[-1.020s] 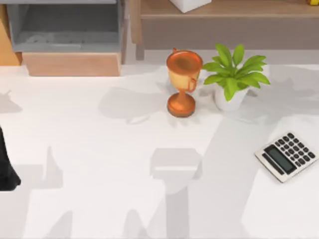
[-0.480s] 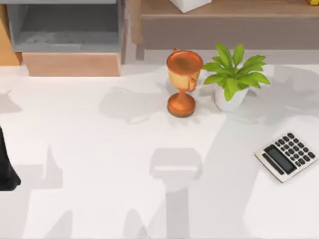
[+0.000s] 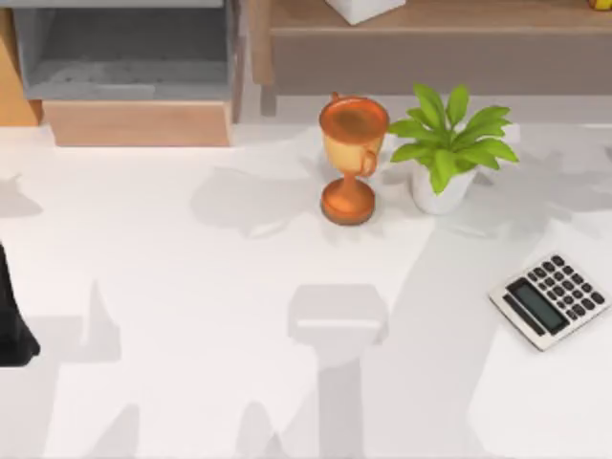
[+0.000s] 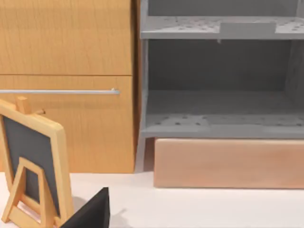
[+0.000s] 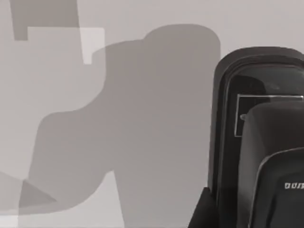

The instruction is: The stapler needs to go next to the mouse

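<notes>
Beneath the right wrist camera, what looks like the black stapler lies on the white table. We cannot tell whether the right hand is wide or narrow. We judge it best to centre across the slim body before closing. Farther out, a calculator lies at the table's right.

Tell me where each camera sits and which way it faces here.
Top view: above the table, facing down on trophy, plant and calculator.
Left wrist view: low over the table, facing level at the grey shelf unit and chalkboard.
Right wrist view: close above the table, facing down at a black glossy object.
Shared: top and left wrist views both show the shelf unit and wooden block.
</notes>
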Controlling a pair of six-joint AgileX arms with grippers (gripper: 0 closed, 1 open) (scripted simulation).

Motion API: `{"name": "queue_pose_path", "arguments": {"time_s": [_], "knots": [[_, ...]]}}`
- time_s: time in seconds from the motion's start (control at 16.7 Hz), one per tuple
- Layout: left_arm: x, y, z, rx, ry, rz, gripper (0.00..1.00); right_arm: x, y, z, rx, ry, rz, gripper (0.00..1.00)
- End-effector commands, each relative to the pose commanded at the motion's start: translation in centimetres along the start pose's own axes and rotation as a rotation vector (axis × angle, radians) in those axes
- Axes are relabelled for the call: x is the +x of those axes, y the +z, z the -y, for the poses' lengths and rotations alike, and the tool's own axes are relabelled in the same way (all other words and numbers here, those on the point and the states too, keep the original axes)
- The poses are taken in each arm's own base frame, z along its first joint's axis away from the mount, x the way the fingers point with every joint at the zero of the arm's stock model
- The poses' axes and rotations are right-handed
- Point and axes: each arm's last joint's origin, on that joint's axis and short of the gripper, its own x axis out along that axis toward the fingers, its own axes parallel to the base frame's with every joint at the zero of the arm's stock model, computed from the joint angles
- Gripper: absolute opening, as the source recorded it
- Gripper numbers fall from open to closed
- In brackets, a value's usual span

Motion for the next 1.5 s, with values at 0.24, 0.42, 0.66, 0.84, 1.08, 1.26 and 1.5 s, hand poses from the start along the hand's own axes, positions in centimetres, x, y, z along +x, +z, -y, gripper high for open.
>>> {"name": "queue_pose_path", "arguments": {"time_s": [0.24, 0.42, 0.66, 0.84, 1.08, 1.26, 1.5], "knots": [[0.0, 0.0, 0.0, 0.0, 0.0, 0.0, 1.0, 1.5, 0.0, 0.0, 0.003, 0.029, -0.01, 0.0], [0.0, 0.0, 0.0, 0.0, 0.0, 0.0, 1.0, 1.5, 0.0, 0.0, 0.003, 0.029, -0.01, 0.0], [0.0, 0.0, 0.0, 0.0, 0.0, 0.0, 1.0, 1.5, 0.0, 0.0, 0.003, 0.029, -0.01, 0.23], [0.0, 0.0, 0.0, 0.0, 0.0, 0.0, 1.0, 1.5, 0.0, 0.0, 0.003, 0.029, -0.01, 0.45], [0.0, 0.0, 0.0, 0.0, 0.0, 0.0, 1.0, 1.5, 0.0, 0.0, 0.003, 0.029, -0.01, 0.75], [0.0, 0.0, 0.0, 0.0, 0.0, 0.0, 1.0, 1.5, 0.0, 0.0, 0.003, 0.029, -0.01, 0.98], [0.0, 0.0, 0.0, 0.0, 0.0, 0.0, 1.0, 1.5, 0.0, 0.0, 0.003, 0.029, -0.01, 1.0]]}}
